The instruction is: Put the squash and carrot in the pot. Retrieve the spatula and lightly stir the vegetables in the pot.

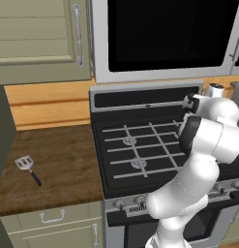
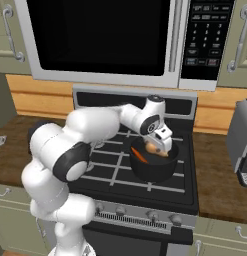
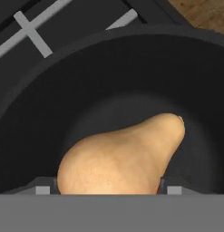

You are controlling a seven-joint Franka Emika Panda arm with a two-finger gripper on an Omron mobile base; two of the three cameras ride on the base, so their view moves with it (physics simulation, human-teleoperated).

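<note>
The gripper is hanging just above the pot on the stove, its jaws standing wide on either side of the squash. The squash is held between the fingers above the pot floor, neck pointing away from them; the pads are touching its flanks, and the wide spread comes from the squash's width. The carrot is leaning inside the pot beside the gripper, toward the arm. For a clean finish to this step, the fingers should first open to let the squash drop into the pot, and the hand then rise straight up so the fingertips clear the squash and the pot wall without dragging either. The spatula is lying on the wooden counter, well apart from the gripper across the stove. Count: one squash, one carrot, one pot, one spatula.
</note>
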